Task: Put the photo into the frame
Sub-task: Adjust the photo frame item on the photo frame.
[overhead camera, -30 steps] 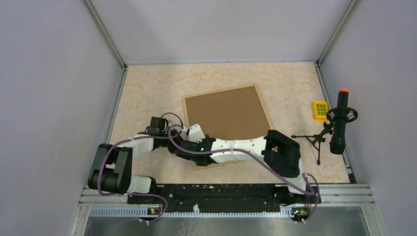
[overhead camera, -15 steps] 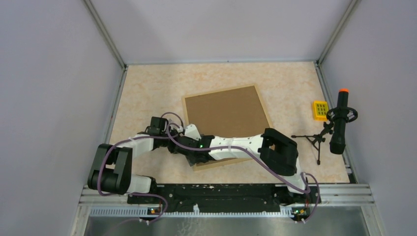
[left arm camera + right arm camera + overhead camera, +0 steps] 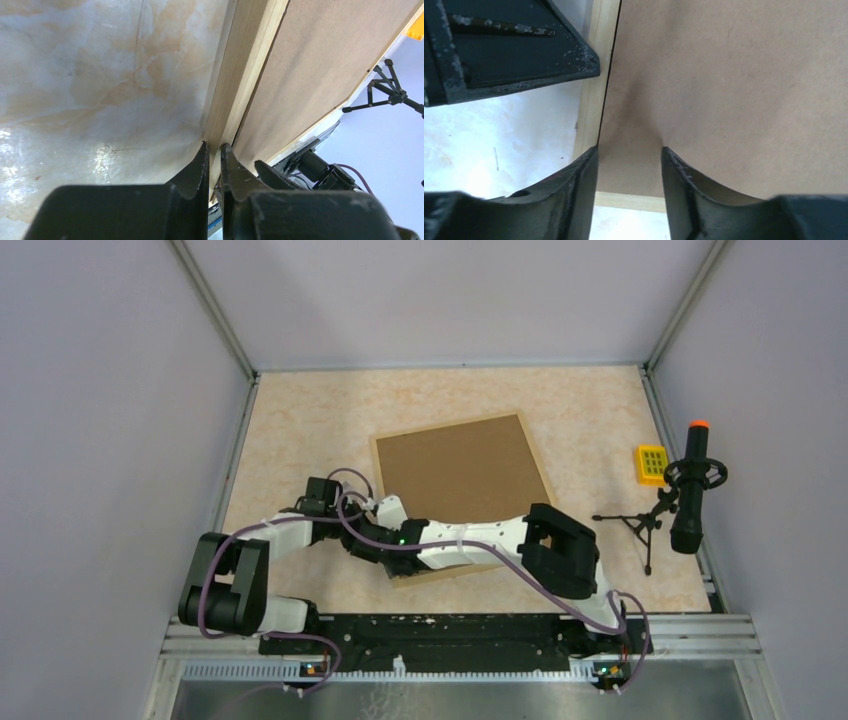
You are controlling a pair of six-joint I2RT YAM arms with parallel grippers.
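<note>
On the marbled table [image 3: 300, 430], seen from above, the frame [image 3: 447, 426] lies flat with its brown backing board [image 3: 460, 470] uppermost, and both arms meet over its near left corner. At the left wrist, the left gripper [image 3: 212, 150] has its fingers almost together, tips at the frame's wood edge; whether they pinch it I cannot tell. At the right wrist, the right gripper [image 3: 629, 150] stands with fingers apart, tips on the board just inside that corner.

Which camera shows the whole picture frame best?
The top external view: the frame lies back-up with almost its whole outline visible, only the near edge partly under the arms. The left wrist view shows one moulding side close up; the right wrist view, just a corner strip.
</note>
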